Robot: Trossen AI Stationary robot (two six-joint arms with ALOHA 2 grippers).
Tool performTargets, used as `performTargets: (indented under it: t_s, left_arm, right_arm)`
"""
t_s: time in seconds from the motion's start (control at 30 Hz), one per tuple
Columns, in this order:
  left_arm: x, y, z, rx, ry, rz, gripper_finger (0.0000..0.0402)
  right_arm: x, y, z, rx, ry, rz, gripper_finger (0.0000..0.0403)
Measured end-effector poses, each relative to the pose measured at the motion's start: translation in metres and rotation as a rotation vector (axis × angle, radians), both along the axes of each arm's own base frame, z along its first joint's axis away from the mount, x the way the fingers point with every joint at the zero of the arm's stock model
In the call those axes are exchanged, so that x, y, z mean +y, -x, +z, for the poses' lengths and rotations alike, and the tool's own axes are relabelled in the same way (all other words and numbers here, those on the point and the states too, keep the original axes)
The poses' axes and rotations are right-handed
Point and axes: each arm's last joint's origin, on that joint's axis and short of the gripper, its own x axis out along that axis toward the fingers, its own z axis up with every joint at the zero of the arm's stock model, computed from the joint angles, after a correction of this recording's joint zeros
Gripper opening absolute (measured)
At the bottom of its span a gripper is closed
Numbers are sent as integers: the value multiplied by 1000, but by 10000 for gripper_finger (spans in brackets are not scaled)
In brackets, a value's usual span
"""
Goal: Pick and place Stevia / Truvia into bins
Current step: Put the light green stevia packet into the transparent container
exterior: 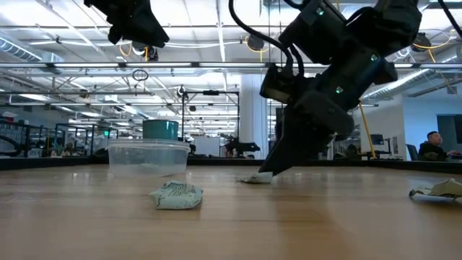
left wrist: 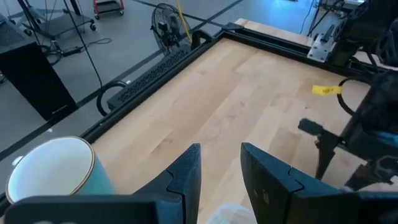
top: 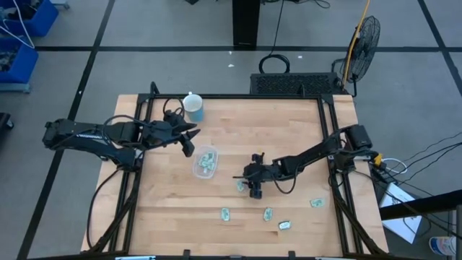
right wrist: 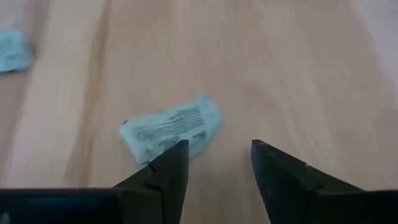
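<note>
A clear shallow container [top: 206, 162] with several pale green sachets in it stands left of the table's middle; it also shows in the low view [exterior: 148, 155]. Loose sachets lie near the front edge [top: 225, 214] [top: 268, 214] [top: 285, 225] and at the right [top: 316, 204]. One sachet [right wrist: 171, 127] lies flat on the wood by my right gripper [right wrist: 217, 155], which is open and low over the table [top: 253, 182]. My left gripper [left wrist: 221, 162] [top: 189, 141] is open and empty, raised beside the container. My right gripper points down at the table, and one fingertip [right wrist: 177, 152] stands at the edge of the sachet [right wrist: 186, 140]. I cannot tell whether it touches it. The sachet lies flat on the table, beside the gap between the fingers.
A light blue cup [top: 193, 107] with a white top stands at the table's far left, beyond the container. Black frame rails [top: 328, 123] run along the table's edges. Bare wood lies between the container and the right rail.
</note>
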Motion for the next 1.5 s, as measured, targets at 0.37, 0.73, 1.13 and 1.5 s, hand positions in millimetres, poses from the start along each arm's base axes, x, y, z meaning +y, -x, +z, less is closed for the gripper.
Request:
performTargets:
  t_s: [0.37, 0.73, 1.13, 1.5]
  left_arm:
    - [1, 0, 0, 4, -16, 4, 117]
    - [1, 0, 0, 7, -15, -4, 117]
    - [1, 0, -1, 16, -18, 0, 117]
    - [1, 1, 0, 13, -29, 21, 117]
  right_arm:
    - [-2, -9, -10, -58, -29, 3, 131]
    - [-7, -17, 4, -186, -12, 24, 142]
    - [-5, -20, -23, -134, -51, 74, 135]
    - [-19, -38, -1, -323, 10, 94, 9]
